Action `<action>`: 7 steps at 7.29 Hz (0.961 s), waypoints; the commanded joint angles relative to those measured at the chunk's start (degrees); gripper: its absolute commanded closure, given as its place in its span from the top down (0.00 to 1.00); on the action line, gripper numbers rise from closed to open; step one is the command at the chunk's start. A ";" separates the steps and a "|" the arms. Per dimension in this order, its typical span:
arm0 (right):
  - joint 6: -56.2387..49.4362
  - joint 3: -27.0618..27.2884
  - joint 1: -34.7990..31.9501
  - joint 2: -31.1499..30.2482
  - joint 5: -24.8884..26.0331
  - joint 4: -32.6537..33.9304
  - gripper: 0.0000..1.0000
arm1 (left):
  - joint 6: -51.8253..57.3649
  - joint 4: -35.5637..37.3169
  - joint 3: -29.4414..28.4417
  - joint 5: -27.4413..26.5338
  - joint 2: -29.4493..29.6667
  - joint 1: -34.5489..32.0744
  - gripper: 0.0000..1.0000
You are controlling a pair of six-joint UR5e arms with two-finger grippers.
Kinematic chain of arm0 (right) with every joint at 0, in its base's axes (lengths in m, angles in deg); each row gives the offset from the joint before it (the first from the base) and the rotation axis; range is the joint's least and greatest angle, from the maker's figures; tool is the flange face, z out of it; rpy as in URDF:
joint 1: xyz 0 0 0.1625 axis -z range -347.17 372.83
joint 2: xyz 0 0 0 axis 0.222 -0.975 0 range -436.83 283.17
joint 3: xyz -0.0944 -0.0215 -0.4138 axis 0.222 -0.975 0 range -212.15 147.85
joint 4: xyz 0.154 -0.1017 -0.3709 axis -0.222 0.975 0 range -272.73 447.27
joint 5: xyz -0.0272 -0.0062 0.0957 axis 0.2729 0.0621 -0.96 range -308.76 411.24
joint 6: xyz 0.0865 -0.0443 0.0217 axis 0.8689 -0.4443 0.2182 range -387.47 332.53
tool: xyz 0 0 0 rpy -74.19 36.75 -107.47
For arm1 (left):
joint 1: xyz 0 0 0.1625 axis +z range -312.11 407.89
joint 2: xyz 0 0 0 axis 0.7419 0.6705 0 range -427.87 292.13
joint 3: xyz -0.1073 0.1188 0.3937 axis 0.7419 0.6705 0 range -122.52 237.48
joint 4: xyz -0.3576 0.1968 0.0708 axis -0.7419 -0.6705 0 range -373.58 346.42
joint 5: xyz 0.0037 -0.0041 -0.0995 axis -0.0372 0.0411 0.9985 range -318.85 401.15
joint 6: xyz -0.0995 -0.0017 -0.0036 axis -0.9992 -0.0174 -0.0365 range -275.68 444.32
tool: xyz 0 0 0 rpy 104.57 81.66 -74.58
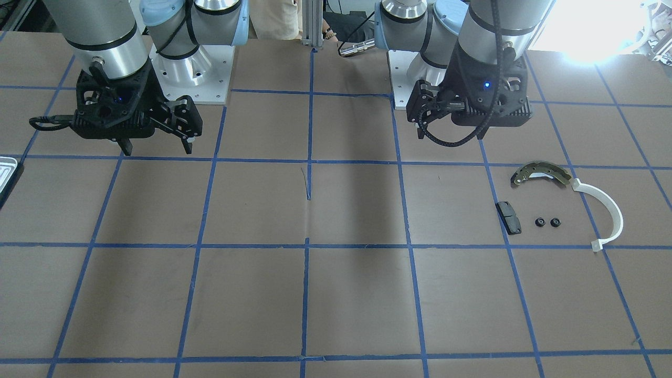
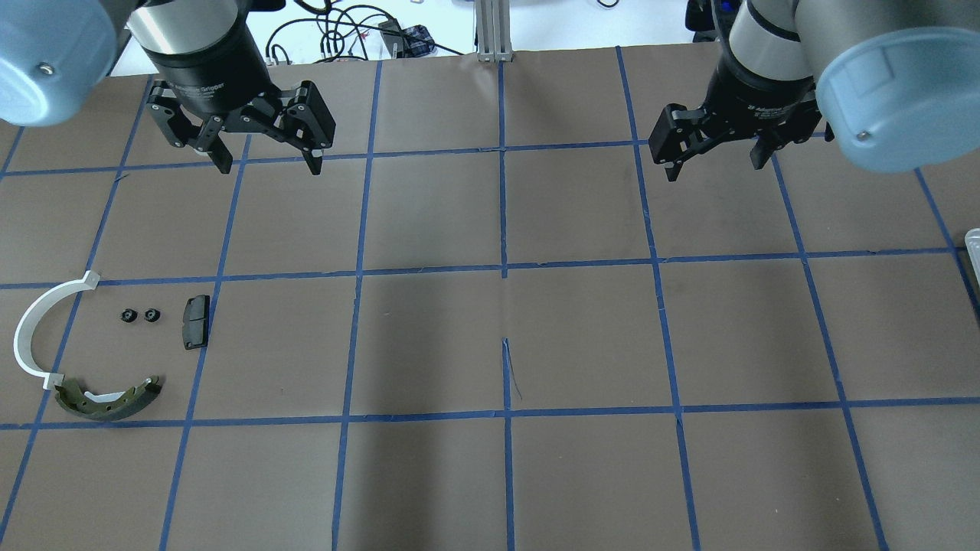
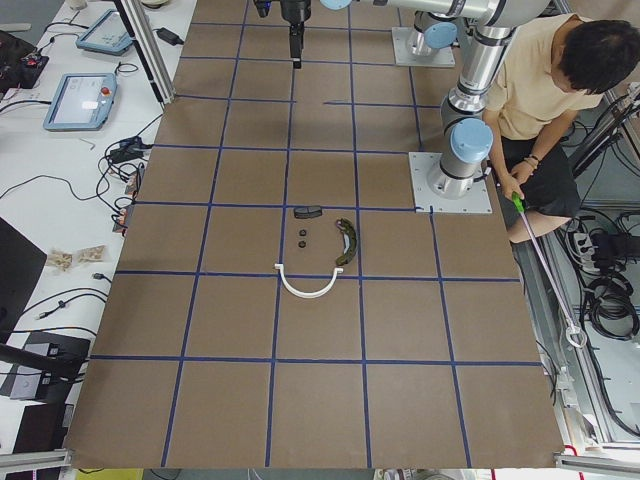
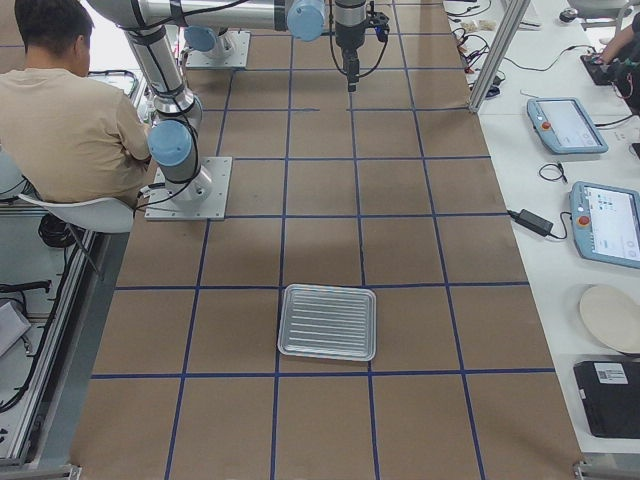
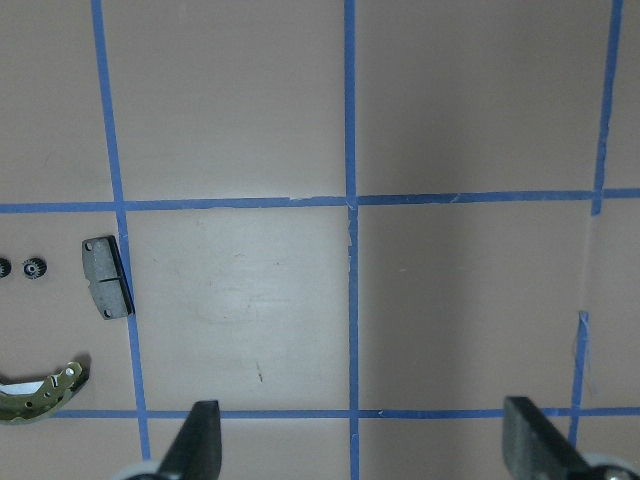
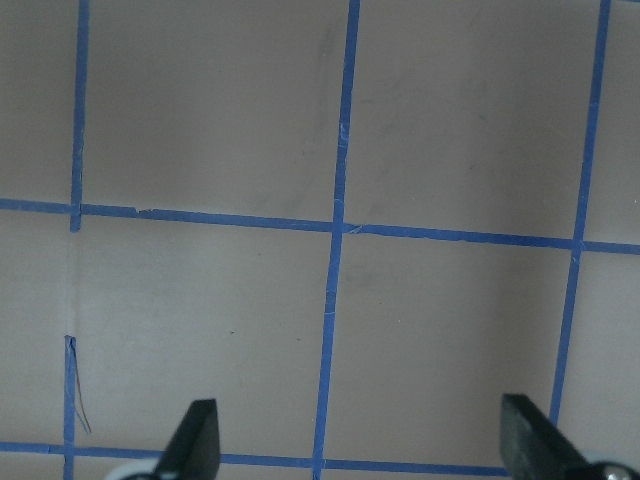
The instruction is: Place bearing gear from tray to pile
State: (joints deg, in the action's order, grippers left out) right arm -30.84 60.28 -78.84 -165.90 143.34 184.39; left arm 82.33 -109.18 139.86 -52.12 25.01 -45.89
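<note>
Two small black bearing gears [image 2: 128, 314] [image 2: 151, 314] lie side by side in the pile at the table's left, between the white plastic arc [image 2: 34, 329] and the black pad [image 2: 195, 321]. The brass-grey brake shoe [image 2: 107, 398] lies just nearer. The gears also show in the front view [image 1: 547, 222]. The ridged tray [image 4: 328, 322] sits at the right end and looks empty; only its edge [image 2: 974, 245] shows overhead. My left gripper [image 2: 268, 164] is open and empty, high above the table, beyond the pile. My right gripper [image 2: 716, 167] is open and empty, well away from the tray.
The table is brown paper with a blue tape grid. The two arm bases [image 1: 194, 68] [image 1: 415, 68] stand on the robot's side. A seated person [image 4: 70, 120] is beside the bases. Side benches hold tablets [image 4: 565, 125] and cables.
</note>
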 commanded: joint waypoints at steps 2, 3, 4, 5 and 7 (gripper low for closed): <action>-0.06 0.03 0.00 0.04 0.00 0.00 1.00 | 5.67 2.78 3.22 0.81 -4.02 5.15 1.00; -0.06 -0.06 0.00 0.04 0.00 0.00 1.00 | 5.60 2.79 3.57 3.68 -4.46 7.10 1.00; 0.02 -0.06 0.00 0.04 0.00 0.00 1.00 | 4.72 2.96 5.14 3.97 -5.25 6.86 1.00; 0.03 -0.06 0.00 0.04 0.00 0.00 1.00 | 4.80 3.14 6.55 3.63 -6.13 6.86 1.00; 0.02 -0.06 0.00 0.04 0.00 0.00 1.00 | 4.37 3.23 6.74 3.45 -6.23 6.86 1.00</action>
